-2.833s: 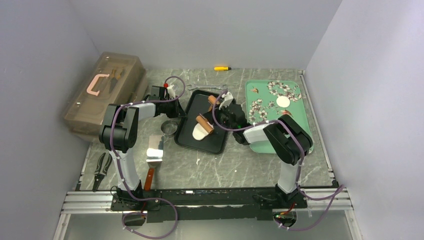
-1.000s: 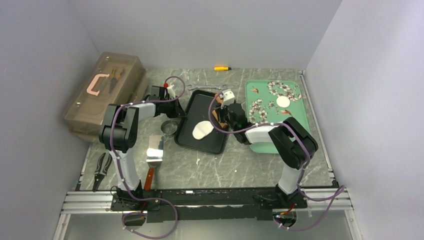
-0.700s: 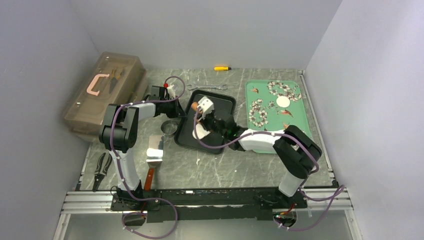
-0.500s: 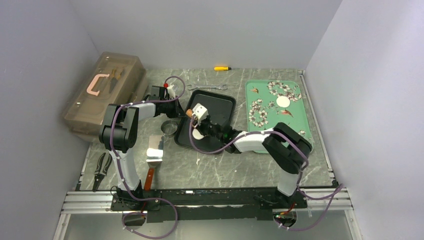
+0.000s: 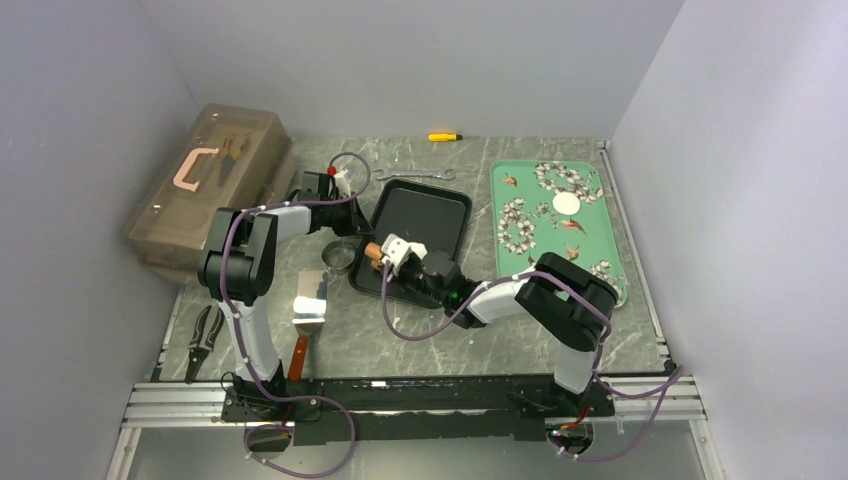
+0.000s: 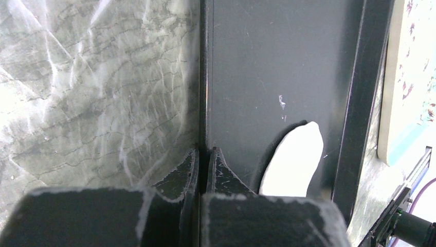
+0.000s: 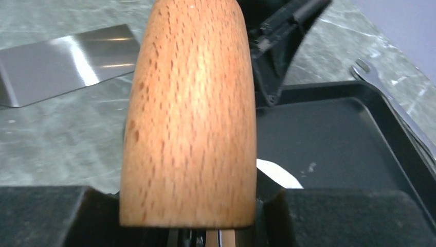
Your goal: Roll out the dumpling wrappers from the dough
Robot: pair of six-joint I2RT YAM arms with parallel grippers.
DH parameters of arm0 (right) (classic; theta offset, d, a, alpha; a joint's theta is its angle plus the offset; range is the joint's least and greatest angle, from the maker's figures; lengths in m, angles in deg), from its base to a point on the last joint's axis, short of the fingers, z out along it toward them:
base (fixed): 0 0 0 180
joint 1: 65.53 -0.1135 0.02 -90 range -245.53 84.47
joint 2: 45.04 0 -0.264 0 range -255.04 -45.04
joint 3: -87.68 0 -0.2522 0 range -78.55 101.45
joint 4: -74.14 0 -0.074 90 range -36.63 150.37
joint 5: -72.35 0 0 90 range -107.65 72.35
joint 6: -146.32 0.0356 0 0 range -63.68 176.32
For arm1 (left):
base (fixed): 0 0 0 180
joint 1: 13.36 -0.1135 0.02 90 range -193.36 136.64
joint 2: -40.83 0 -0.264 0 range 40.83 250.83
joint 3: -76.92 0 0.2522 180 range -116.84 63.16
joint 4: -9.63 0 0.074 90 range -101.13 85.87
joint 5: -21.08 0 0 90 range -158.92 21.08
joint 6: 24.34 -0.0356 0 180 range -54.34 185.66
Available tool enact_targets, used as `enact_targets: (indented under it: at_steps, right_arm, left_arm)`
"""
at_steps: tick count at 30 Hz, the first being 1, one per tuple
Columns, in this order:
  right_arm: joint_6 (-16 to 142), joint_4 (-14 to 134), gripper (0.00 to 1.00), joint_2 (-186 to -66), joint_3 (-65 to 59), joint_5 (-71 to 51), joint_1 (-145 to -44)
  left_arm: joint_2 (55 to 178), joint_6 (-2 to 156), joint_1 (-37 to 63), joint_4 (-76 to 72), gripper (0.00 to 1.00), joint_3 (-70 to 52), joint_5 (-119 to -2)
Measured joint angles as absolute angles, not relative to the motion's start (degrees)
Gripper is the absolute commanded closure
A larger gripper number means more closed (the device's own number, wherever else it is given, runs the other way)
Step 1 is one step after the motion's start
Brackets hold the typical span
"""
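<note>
The right gripper [image 5: 393, 257], clamped on the roller [image 7: 190, 113], has swung from the right side of the tray [image 5: 430, 210], where it was a second ago, to the near left corner; the dough [image 6: 293, 162], then plain from above, now lies flat on the tray under the roller, mostly hidden in the top view; the left gripper [image 6: 205, 164] stays pinched on the tray's left rim; one wrapper [image 5: 566, 204] remains on the green tray [image 5: 590, 250].
</note>
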State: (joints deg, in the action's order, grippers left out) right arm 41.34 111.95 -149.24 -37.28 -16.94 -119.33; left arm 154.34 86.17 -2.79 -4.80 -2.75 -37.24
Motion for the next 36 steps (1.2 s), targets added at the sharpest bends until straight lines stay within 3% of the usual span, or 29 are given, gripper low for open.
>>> enact_targets:
  at_steps: [9, 18, 23, 29, 36]
  right_arm:
    - [44.14, 109.98, 1.0, -148.41, -37.96, -13.48, -122.63]
    - [45.78, 94.88, 1.0, -142.27, -31.38, -11.36, -118.59]
    - [44.64, 97.65, 1.0, -142.58, -29.28, -11.47, -115.53]
    - [43.37, 102.18, 1.0, -151.14, -29.23, -13.59, -111.85]
    - [42.15, 108.78, 1.0, -151.69, -32.78, -15.39, -114.13]
  left_arm:
    - [154.34, 86.17, -2.79, -4.77, 1.0, -2.75, -37.24]
    - [154.34, 86.2, -2.79, -4.8, 1.0, -2.75, -37.24]
    - [154.34, 86.2, -2.79, -4.77, 1.0, -2.75, -37.24]
    - [154.34, 86.24, -2.79, -4.77, 1.0, -2.75, -37.17]
    - [154.34, 86.28, -2.79, -4.77, 1.0, -2.75, -37.19]
